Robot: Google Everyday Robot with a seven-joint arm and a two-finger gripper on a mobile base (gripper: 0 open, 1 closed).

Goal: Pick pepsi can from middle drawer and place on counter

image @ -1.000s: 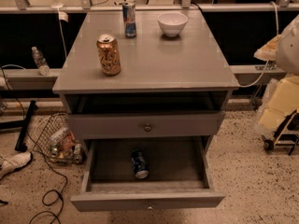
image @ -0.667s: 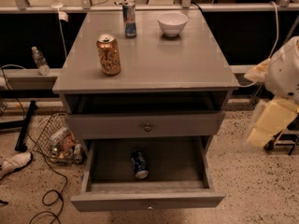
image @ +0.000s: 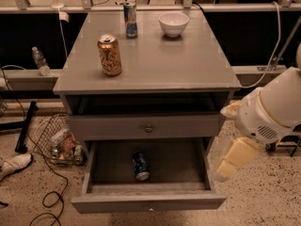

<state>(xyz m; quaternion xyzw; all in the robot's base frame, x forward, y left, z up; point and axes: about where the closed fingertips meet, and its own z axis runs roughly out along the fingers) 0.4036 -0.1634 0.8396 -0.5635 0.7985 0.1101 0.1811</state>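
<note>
Pepsi can (image: 140, 165) lies front-to-back in middle drawer (image: 148, 202); gripper (image: 232, 160) right of drawer

A gold can (image: 109, 55) is stood on the counter (image: 183, 65), with a slim blue can (image: 130, 20) and a white bowl (image: 173, 23) set farther back. A bottle (image: 40, 61) is seen on the left ledge (image: 26, 75); a wire basket (image: 56, 142), a shoe (image: 14, 164) and a cable (image: 47, 199) are strewn on the floor (image: 263, 201). The gripper (image: 233, 160) is held at the right.

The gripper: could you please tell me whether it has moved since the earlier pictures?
Yes. The gripper has come left and down, from beside the counter towards the right side of the open middle drawer.
</note>
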